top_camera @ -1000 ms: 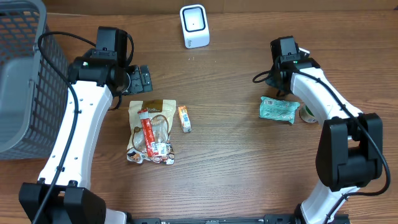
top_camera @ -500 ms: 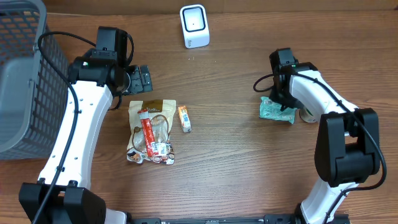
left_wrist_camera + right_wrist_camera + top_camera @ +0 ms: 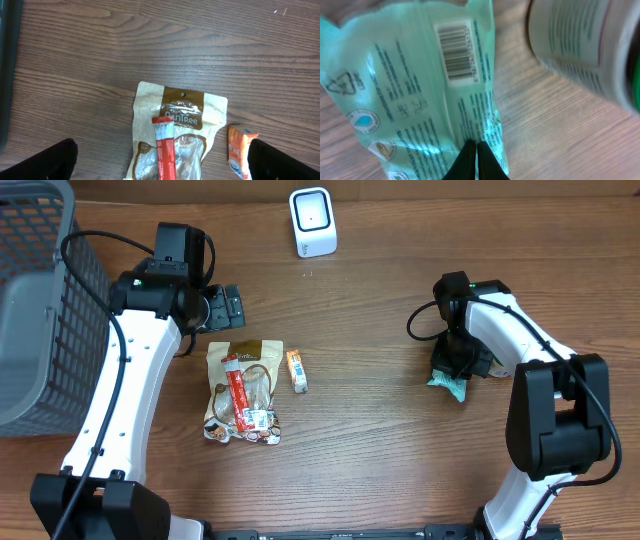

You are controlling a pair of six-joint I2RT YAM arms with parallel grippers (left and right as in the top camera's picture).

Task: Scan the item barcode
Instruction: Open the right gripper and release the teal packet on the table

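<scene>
Teal pouch (image 3: pixel 420 90) sits right of centre on the counter (image 3: pixel 370 430), pressed on from above by the right fingers (image 3: pixel 466 162), which are pressed together. Its long axis runs straight away from them, with the barcode (image 3: pixel 457 52) at the far end, facing the wrist camera. A tub (image 3: pixel 585 45) stands just beside it, bare counter lies between it and the scanner (image 3: pixel 312 222) at the back edge, and the left fingers (image 3: pixel 55 160) are spread wide over a snack bag (image 3: pixel 177 125).

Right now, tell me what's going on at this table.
The right gripper is shut and pressing on top of a green packet, whose barcode faces its wrist camera; a white container lies beside it. The left gripper hangs open above a brown pouch, holding nothing. The white scanner stands at the table's far edge, away from the packet.
</scene>
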